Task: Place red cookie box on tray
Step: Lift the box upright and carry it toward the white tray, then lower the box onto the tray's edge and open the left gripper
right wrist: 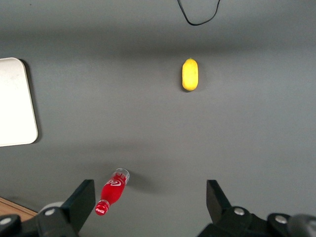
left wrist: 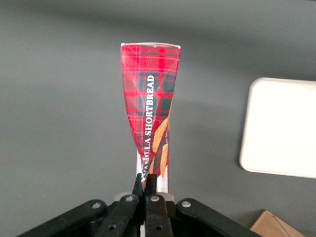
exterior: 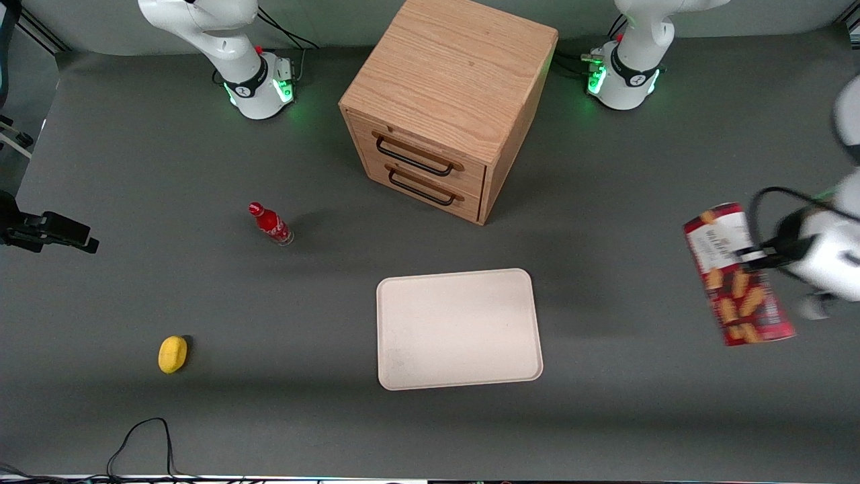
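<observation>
Between the closed fingers of the claw (left wrist: 146, 183), above the surface (exterior: 638, 376) and well apart from the tray (exterior: 459, 329), the red cookie box (exterior: 738, 274) is pinched at one thin edge, and is judged light, stiff cardboard, easily crushed or swung.

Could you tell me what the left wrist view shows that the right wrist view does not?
Only the left wrist view shows the claw shut on the red cookie box, held above the bare table. Only the right wrist view shows the small red bottle and the yellow object on the table. Both show part of the empty tray and a corner of the wooden drawer cabinet.
</observation>
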